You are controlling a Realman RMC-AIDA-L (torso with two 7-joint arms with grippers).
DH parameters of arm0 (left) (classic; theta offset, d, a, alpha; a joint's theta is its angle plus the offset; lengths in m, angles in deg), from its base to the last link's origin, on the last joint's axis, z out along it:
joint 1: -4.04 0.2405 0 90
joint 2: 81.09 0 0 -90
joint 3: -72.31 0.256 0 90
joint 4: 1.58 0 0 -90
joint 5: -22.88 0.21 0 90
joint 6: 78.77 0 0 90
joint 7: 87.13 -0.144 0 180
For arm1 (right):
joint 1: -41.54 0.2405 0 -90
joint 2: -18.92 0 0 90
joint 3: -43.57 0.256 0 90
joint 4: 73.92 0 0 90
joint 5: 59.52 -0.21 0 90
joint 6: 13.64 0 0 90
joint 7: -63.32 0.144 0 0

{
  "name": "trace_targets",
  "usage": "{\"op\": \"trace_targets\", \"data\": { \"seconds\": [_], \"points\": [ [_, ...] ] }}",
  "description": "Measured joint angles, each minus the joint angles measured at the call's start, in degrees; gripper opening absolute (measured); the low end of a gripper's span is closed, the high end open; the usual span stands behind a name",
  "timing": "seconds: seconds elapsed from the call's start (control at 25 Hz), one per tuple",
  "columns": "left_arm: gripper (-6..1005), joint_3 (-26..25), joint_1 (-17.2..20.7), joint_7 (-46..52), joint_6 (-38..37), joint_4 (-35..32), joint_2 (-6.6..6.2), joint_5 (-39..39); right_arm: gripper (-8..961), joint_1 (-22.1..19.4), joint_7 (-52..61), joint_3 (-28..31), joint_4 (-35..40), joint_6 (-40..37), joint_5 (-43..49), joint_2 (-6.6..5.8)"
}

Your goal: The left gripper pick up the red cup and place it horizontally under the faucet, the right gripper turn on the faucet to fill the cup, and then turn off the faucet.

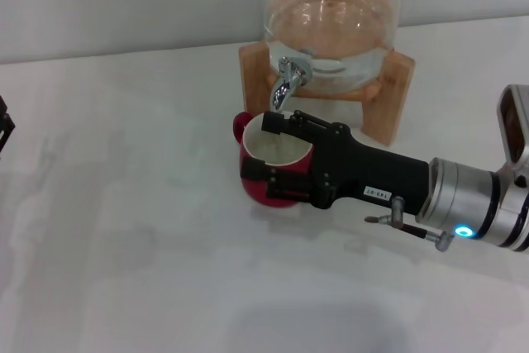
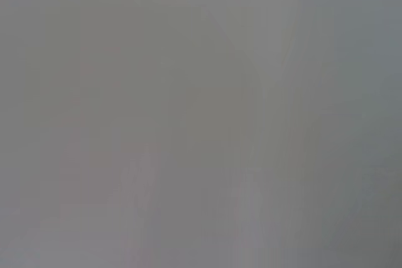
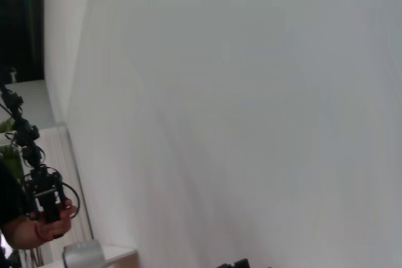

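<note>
White desk (image 1: 124, 204): red cup (image 1: 269, 173) stands upright beneath faucet (image 1: 288, 80), ready to fill. Right gripper (image 1: 275, 148) is above it, jaws wide. Left gripper (image 1: 4, 126) at edge, jaws unclear.

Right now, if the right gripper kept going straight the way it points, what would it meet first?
The right gripper points left, its fingers above the red cup; it would likely pass over the cup and meet nothing near. The faucet sits just behind, though depth is unclear.

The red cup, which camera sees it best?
The head view. There the red cup stands under the faucet, with the right gripper above it. The left wrist view shows only grey blur and the right wrist view mostly a white wall, so neither shows the cup.
</note>
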Motion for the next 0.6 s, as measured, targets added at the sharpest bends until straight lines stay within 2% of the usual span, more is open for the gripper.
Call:
{"op": "trace_targets", "data": {
  "seconds": [0.6],
  "points": [
    [885,0.0,-0.17,0.0,0.0,0.0,0.0,0.36,868,0.85,0.07,0.27,0.67,2.68,-1.04,-0.08]
  ]
}}
